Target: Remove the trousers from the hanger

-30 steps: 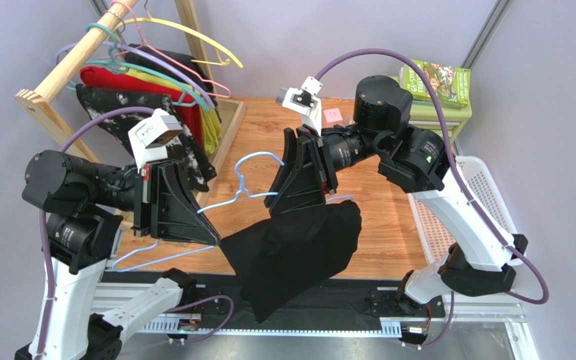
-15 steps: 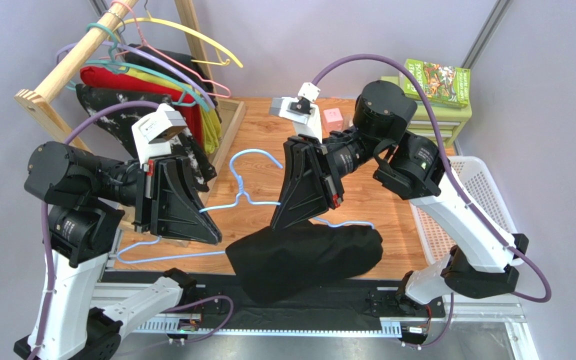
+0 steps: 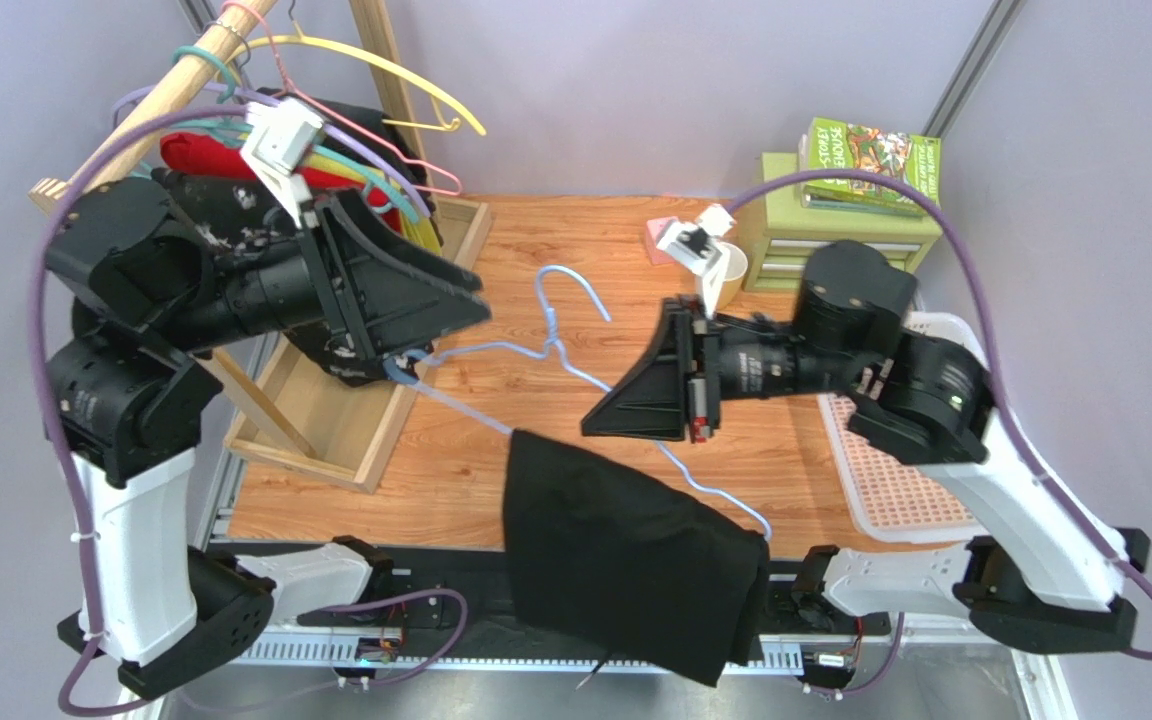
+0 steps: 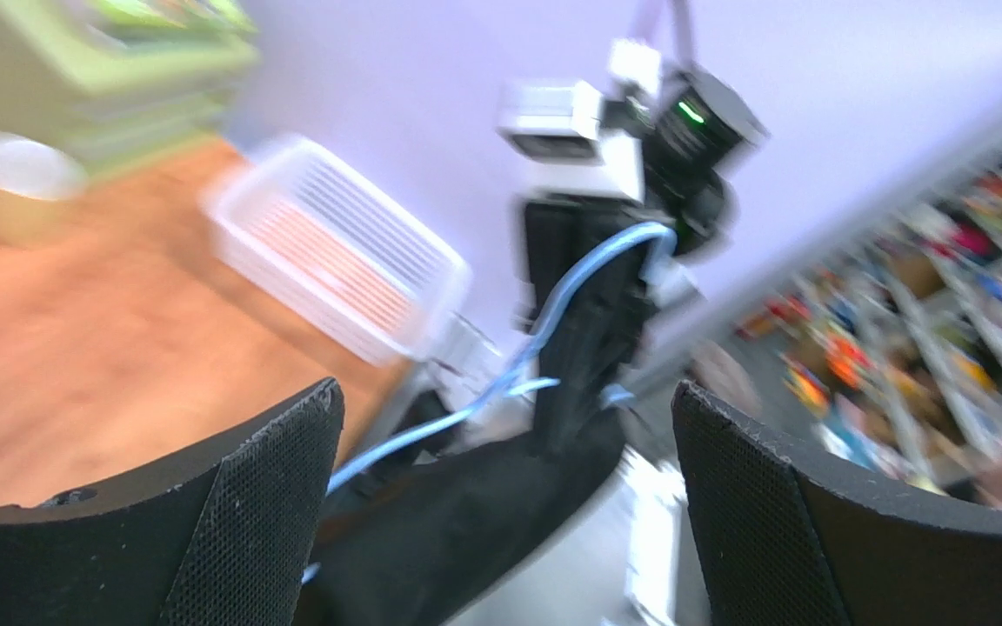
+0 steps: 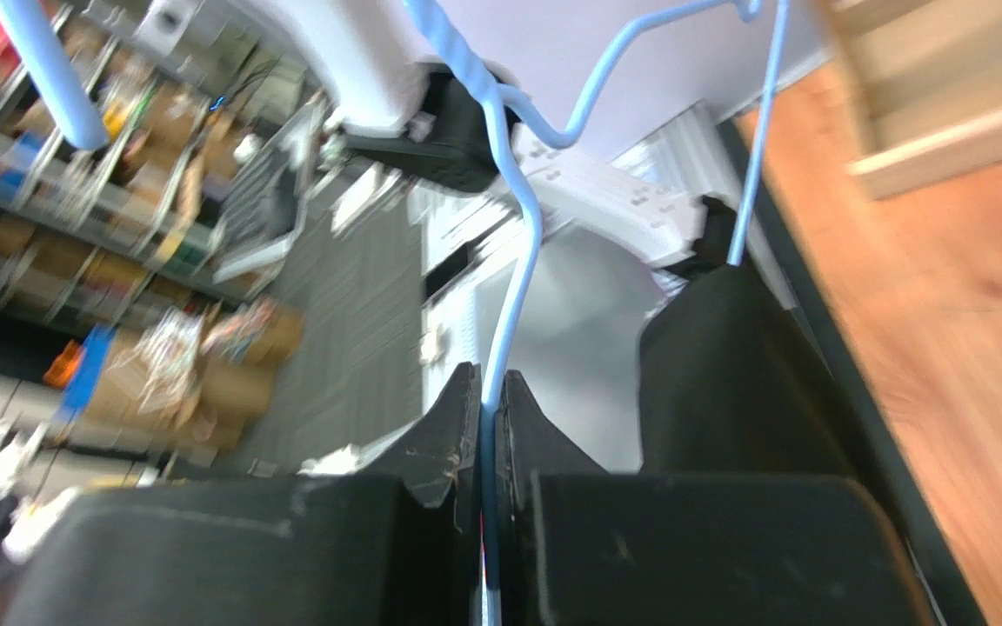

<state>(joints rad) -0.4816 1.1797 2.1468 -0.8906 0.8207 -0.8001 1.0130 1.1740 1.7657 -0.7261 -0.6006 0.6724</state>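
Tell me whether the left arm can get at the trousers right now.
Probably yes: the left arm has open, empty jaws; the trousers hang uncovered from the hanger, nothing blocking them.

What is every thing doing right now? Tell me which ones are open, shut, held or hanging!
left gripper, open, fingers wide apart.
right gripper, shut on the hanger's wire.
hanger, pinched by the right gripper, tilted.
trousers, draped over the hanger, not off yet.
red garment, hanging on the wooden rack.
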